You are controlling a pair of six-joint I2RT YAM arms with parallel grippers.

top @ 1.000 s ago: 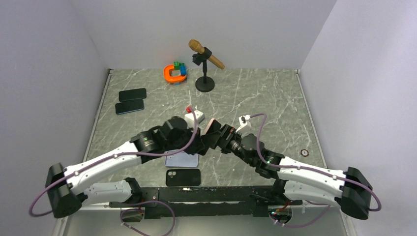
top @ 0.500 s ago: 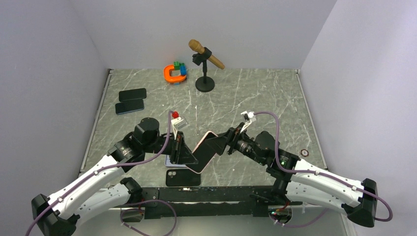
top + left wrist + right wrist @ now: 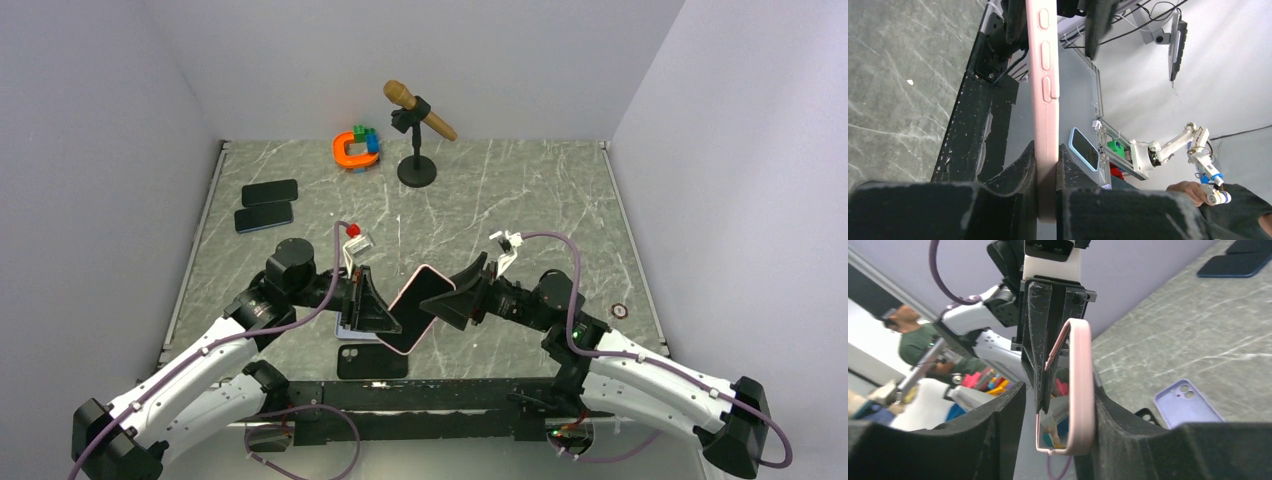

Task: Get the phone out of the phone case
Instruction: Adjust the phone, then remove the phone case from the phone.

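A pink phone case (image 3: 415, 308) with the phone in it hangs tilted above the near middle of the table. My left gripper (image 3: 385, 318) is shut on its lower left end; in the left wrist view the pink edge (image 3: 1044, 100) is pinched between both fingers (image 3: 1023, 175). My right gripper (image 3: 447, 300) straddles the upper right end. In the right wrist view the case (image 3: 1081, 385) lies against the right finger (image 3: 1108, 420). The left finger (image 3: 1003, 420) stands apart from the glossy screen (image 3: 1060, 412), so the jaws are open.
A lilac case (image 3: 345, 328) lies under the left gripper and a black case (image 3: 372, 361) lies nearer the table's edge. Two dark phones (image 3: 268, 203) lie at the back left. A microphone stand (image 3: 417, 170) and an orange toy (image 3: 352, 150) stand at the back. A small ring (image 3: 620, 311) lies on the right.
The left arm has moved up and toward the near edge with the pink case, which now hangs tilted in plain view. The right gripper followed to its free end, and its jaws have narrowed.
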